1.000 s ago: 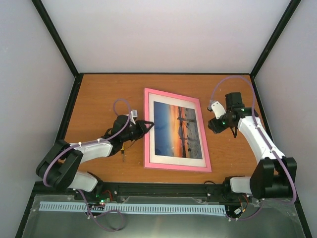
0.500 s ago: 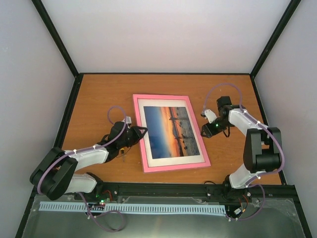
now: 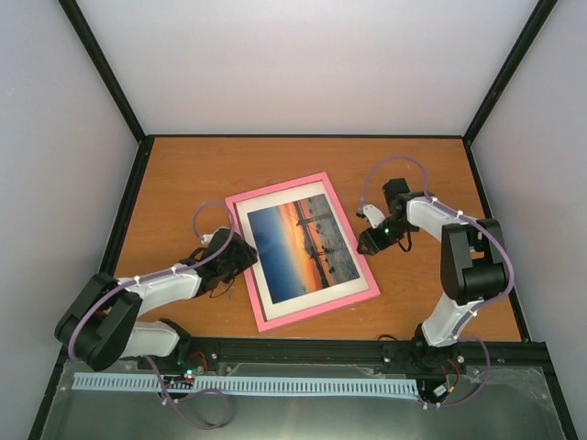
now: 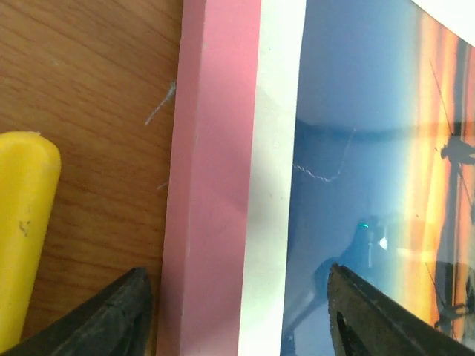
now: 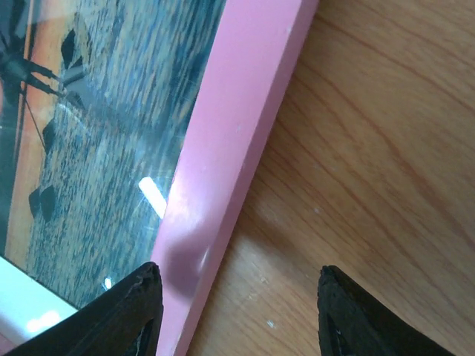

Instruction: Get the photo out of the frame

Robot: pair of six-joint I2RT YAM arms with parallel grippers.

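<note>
"What is everything resting on?"

"An orange-brown wood-grain table (image 3: 183,174). Pale grey walls (image 3: 303,64) close it in on three sides, and black posts (image 3: 101,69) run up the corners."

"Is anything small lying on it?"

"A rounded yellow plastic piece (image 4: 22,222) lies flat on the wood in the left wrist view. Only its end shows, so I cannot tell what it is. Near it there is a pale thread-like mark (image 4: 159,104) on the grain."

"And along the near edge?"

"A black rail (image 3: 303,348), then a grey metal shelf (image 3: 321,417) carrying a white slotted strip (image 3: 248,385)."
</note>
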